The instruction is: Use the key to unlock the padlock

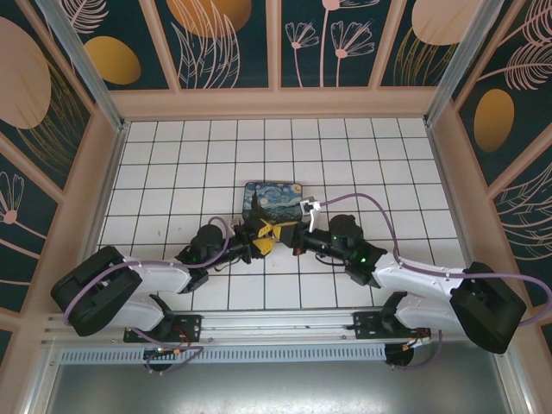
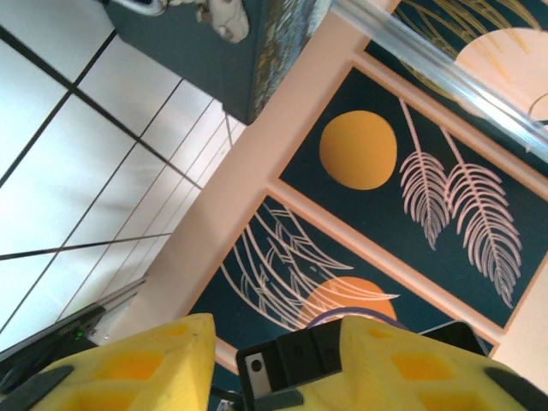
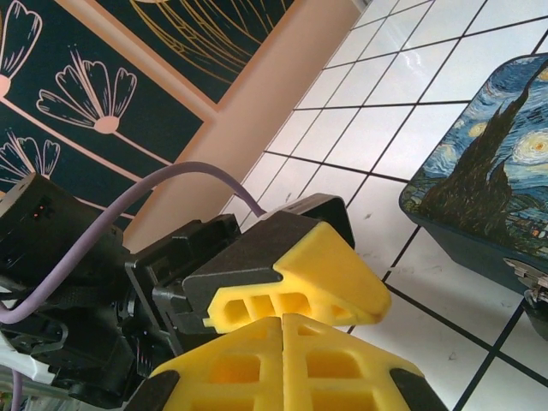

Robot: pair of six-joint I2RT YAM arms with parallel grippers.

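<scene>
The left gripper [image 2: 278, 332], with its yellow ribbed plastic fingers, is standing apart, and nothing can be seen clamped between them. A black block is showing in the gap; I cannot tell whether it is being touched. It is reaching tip to tip toward its partner, probably so that something small can be steadied or passed between them.

The right gripper [image 3: 282, 336] is pressing its yellow fingers flat together, with one left finger lying just above them. The slim metal key is likely being pinched there, but it is too small to see.

Just beyond these fingers, the blue-and-yellow swirl-painted box [image 3: 479, 171] is lying on the white tiled floor [image 3: 428, 77]. The silvery metal fitting [image 3: 533, 278] is facing the grippers. The small dark padlock is probably hanging there, though I cannot tell.
</scene>
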